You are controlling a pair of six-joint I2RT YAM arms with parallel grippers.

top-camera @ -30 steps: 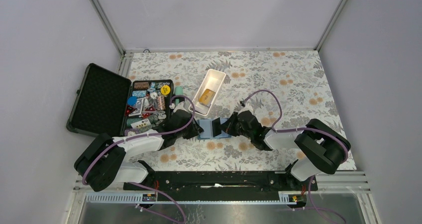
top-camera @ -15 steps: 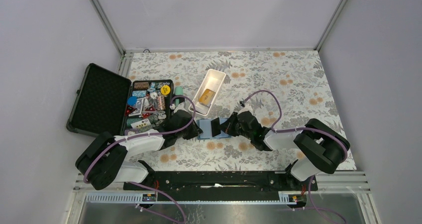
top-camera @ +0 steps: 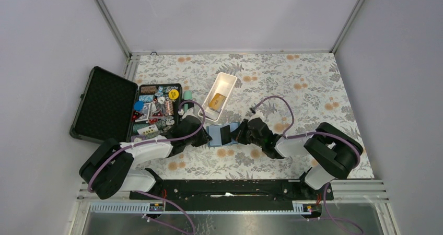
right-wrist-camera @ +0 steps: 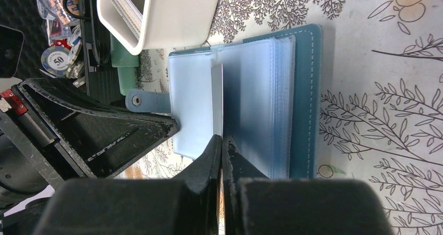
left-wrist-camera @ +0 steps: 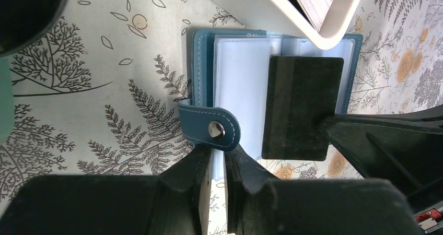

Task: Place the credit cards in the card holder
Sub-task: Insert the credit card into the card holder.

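Card holder [top-camera: 214,132]: teal stitched leather-look cover, open flat on floral tabletop [top-camera: 292,83], centre of overhead view; clear glossy sleeves fanned. Left fingers [left-wrist-camera: 183,193] nearly together, pinching pale sleeve edge beside rounded snap tab [left-wrist-camera: 215,129]. Right fingers [right-wrist-camera: 206,164] clamped on thin dark card [left-wrist-camera: 300,107], held over sleeves. Golden card [top-camera: 216,101] in white tray [top-camera: 233,84].

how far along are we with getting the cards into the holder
Done: the card holder lies open; no card shows in a pocket. In hand: the left gripper pinches its edge while the right gripper holds the dark card at the clear pages, not yet seated. Left: slide it in, then fetch the golden card from the white tray.
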